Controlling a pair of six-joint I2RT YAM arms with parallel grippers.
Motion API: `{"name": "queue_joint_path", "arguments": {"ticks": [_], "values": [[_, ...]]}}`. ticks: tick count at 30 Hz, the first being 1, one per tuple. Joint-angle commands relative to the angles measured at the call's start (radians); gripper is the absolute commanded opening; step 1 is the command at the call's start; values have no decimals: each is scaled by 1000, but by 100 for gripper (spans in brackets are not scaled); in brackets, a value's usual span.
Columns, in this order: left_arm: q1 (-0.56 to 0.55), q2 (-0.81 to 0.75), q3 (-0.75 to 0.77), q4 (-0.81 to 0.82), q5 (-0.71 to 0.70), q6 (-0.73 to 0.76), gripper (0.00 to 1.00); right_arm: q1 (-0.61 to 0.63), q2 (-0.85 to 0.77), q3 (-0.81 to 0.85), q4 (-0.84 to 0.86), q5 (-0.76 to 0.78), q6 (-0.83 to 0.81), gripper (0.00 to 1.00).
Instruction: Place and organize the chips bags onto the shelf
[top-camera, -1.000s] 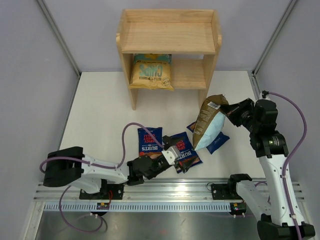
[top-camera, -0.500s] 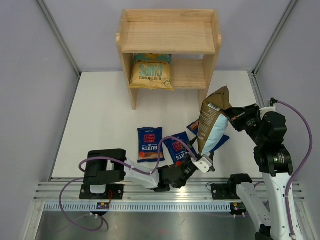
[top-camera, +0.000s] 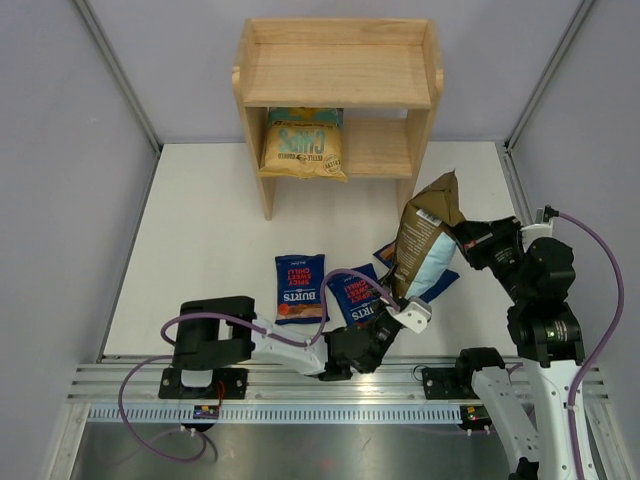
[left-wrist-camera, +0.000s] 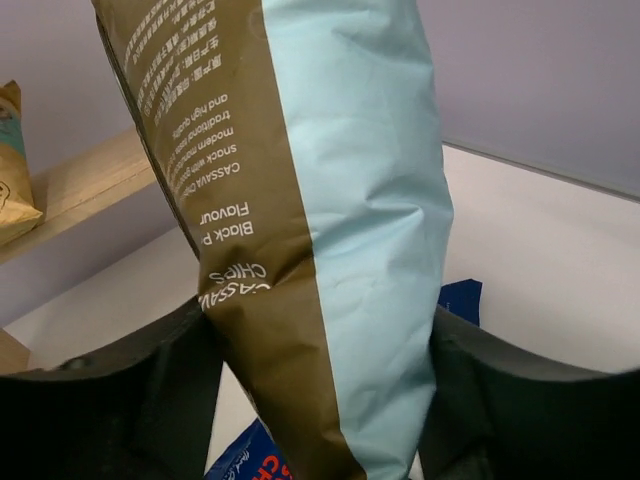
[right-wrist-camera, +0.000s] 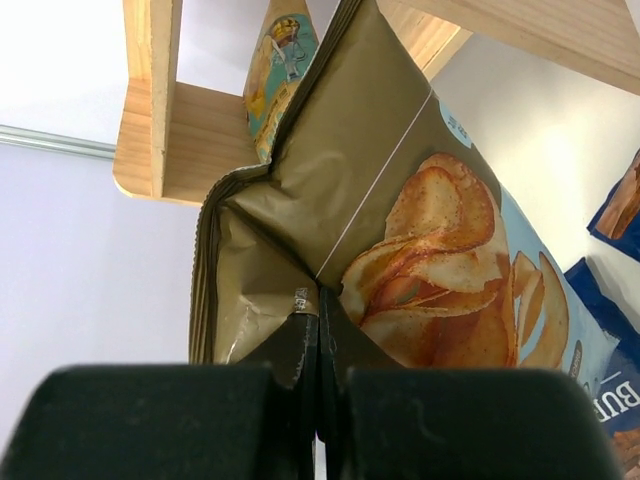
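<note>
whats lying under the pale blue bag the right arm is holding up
A dark blue Burts bag lies on the table beneath the pale blue bag, only its two ends showing; its middle and label are covered.

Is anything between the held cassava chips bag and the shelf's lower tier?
Nothing visible. Bare table lies between the cassava chips bag, pinched by the right gripper, and the shelf. The tan Chips bag fills only the lower tier's left part; the right part is free.

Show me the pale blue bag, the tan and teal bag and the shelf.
pale blue bag (top-camera: 430, 262): top external view, its pale blue lower part.
tan and teal bag (top-camera: 303, 150): top external view, middle of its front.
shelf (top-camera: 335, 75): top external view, bare top board.
</note>
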Motion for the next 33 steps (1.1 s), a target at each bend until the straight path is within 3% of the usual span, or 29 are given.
{"name": "queue_joint_path", "arguments": {"ticks": [1, 2, 3, 4, 5, 7, 8, 11, 15, 19, 22, 23, 27, 29, 33], "values": [[30, -20, 44, 445, -46, -18, 55, 5, -16, 33, -22, -69, -10, 2], [29, -42, 33, 445, -35, -29, 48, 5, -13, 41, -27, -60, -21, 7], [29, -56, -4, 445, -32, -69, 33, 5, -8, 47, -36, -55, -32, 13], [29, -76, -22, 445, -26, -86, 27, 5, -5, 62, -45, -45, -59, 16], [29, -114, -48, 445, -14, -106, 24, 3, 3, 69, -58, -20, -78, 31], [29, -168, -126, 416, 1, -187, 20, 5, 6, 79, -61, 2, -124, 48], [29, -194, -149, 400, 18, -217, 18, 3, 10, 83, -65, 23, -139, 65], [38, -308, -232, 336, 41, -331, 15, 5, 32, 95, -76, 40, -236, 99], [75, -472, -324, 139, 106, -548, 17, 3, 53, 147, -150, 63, -406, 100], [247, -708, -383, -156, 369, -958, 17, 3, 33, 110, -73, -170, -492, 99], [317, -789, -452, -125, 588, -1106, 19, 5, -9, 47, 145, -566, -468, 100], [328, -802, -459, -123, 625, -1130, 19, 5, -14, 28, 199, -619, -434, 99], [345, -814, -440, -125, 794, -1221, 19, 5, -2, -87, 497, -760, -150, 100], [345, -800, -412, -112, 888, -1250, 18, 5, 26, -111, 641, -800, -83, 99], [345, -745, -395, -53, 974, -1334, 18, 5, 50, -85, 637, -813, -104, 99]]}}
